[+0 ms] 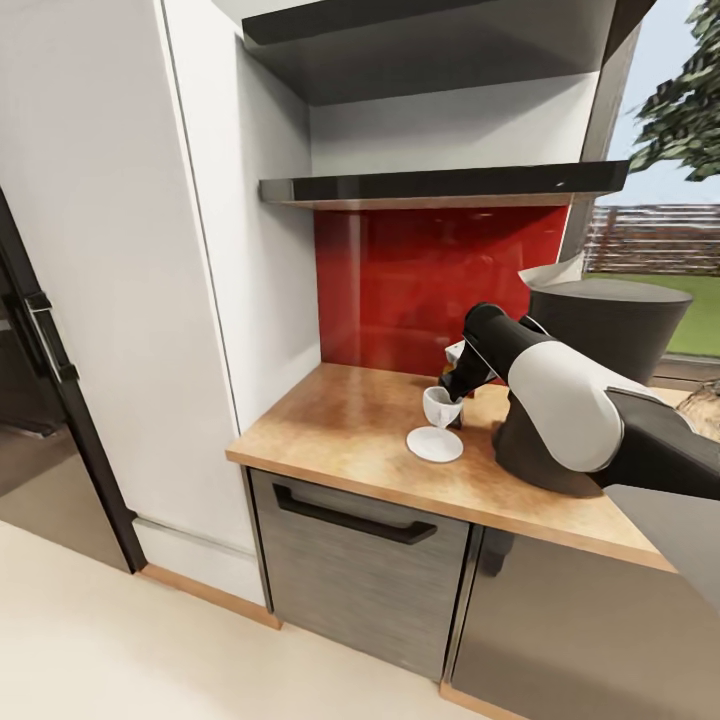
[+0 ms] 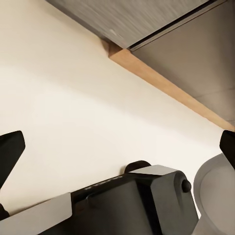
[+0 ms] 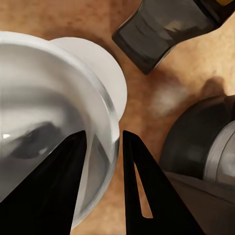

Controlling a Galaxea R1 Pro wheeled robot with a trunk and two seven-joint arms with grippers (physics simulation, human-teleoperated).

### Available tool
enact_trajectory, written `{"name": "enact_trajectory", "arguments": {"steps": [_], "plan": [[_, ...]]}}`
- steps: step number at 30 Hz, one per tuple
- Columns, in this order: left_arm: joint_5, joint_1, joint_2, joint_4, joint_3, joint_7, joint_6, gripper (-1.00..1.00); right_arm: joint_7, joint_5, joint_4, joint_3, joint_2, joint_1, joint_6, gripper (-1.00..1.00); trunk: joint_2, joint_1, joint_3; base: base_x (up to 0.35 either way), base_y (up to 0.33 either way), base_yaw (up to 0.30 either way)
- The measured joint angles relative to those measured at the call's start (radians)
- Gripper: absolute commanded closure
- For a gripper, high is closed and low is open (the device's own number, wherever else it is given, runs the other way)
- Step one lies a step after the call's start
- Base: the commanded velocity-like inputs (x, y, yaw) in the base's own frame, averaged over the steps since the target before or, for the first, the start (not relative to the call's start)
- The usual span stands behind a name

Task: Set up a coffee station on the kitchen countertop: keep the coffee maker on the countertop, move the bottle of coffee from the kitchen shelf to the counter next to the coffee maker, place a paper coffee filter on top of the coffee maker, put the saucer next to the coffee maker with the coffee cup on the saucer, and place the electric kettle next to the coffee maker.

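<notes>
My right gripper [image 1: 447, 392] is shut on the rim of the white coffee cup [image 1: 440, 406], one finger [image 3: 54, 191] inside the cup [image 3: 49, 112] and the other finger [image 3: 147, 191] outside. The cup hangs slightly tilted just over the white saucer [image 1: 435, 444], whose edge shows beyond the cup [image 3: 105, 68]. Both are on the tan kitchen countertop [image 1: 340, 420], left of the dark-grey coffee maker [image 1: 610, 325]. A white paper coffee filter [image 1: 553, 272] lies on the coffee maker's top. A black flared shape, seemingly the bottle of coffee [image 3: 161, 34], stands near the saucer. My left gripper [image 2: 117, 144] is open over the floor.
The black kitchen shelf [image 1: 440, 185] hangs over the red backsplash, with a thicker dark board above. A white cabinet wall borders the counter's left end, with a dark fridge beyond. A dark rounded body with a shiny band [image 3: 205, 147] sits close to the cup. Grey drawer fronts [image 1: 350, 570] lie below.
</notes>
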Motion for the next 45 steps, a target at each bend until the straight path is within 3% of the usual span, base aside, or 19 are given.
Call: {"name": "enact_trajectory", "arguments": {"steps": [26, 41, 45], "plan": [[0.000, 0.000, 0.000, 0.000, 0.000, 0.000, 0.000, -1.00, 0.000, 0.002, 0.000, 0.000, 0.000, 0.001, 0.000, 1.00, 0.000, 0.000, -0.014, 0.007, 0.000, 0.000], [0.001, 0.000, -0.001, 0.000, 0.000, 0.000, 0.000, -1.00, 0.000, 0.001, 0.000, 0.000, 0.000, 0.003, 0.000, 1.00, -0.105, 0.057, -0.061, 0.000, 0.000, 0.000], [0.000, 0.000, -0.002, 0.000, 0.000, 0.000, 0.000, -1.00, 0.000, 0.001, 0.000, 0.000, 0.000, 0.002, 0.000, 1.00, -0.105, 0.058, -0.063, 0.000, 0.000, 0.000]]}}
